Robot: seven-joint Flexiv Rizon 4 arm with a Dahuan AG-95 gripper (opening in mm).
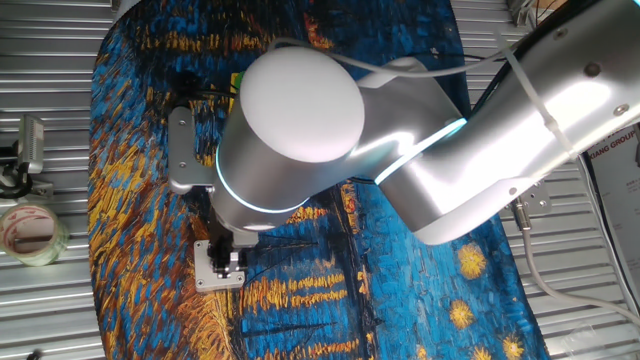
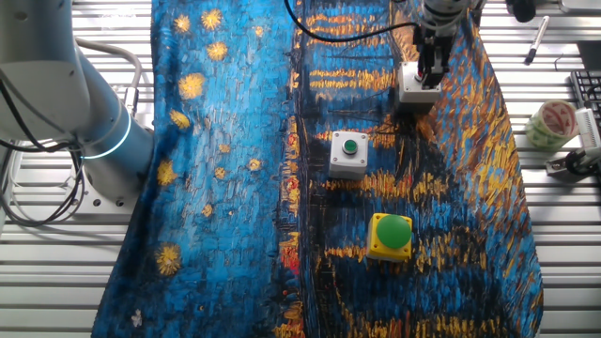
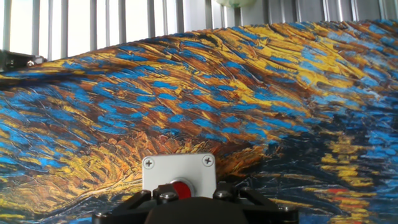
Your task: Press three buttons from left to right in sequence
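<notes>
The grey-white box with the red button [image 2: 416,89] lies at the far end of the painted cloth. My gripper [image 2: 428,66] points straight down onto it. In the one fixed view the fingers [image 1: 224,250] stand on top of this box [image 1: 212,274]. In the hand view the box [image 3: 178,169] is close below, and its red button [image 3: 182,188] is partly covered by the gripper's dark body. I cannot see whether the fingertips are apart or together. The grey-white box with the small green button [image 2: 348,153] is in the middle. The yellow box with the green dome [image 2: 390,235] is nearest.
The boxes sit on a blue and yellow painted cloth [image 2: 225,188] over a slatted metal table. A roll of tape [image 2: 551,123] lies off the cloth; it also shows in the one fixed view [image 1: 30,232]. The arm's base [image 2: 66,103] stands beside the cloth.
</notes>
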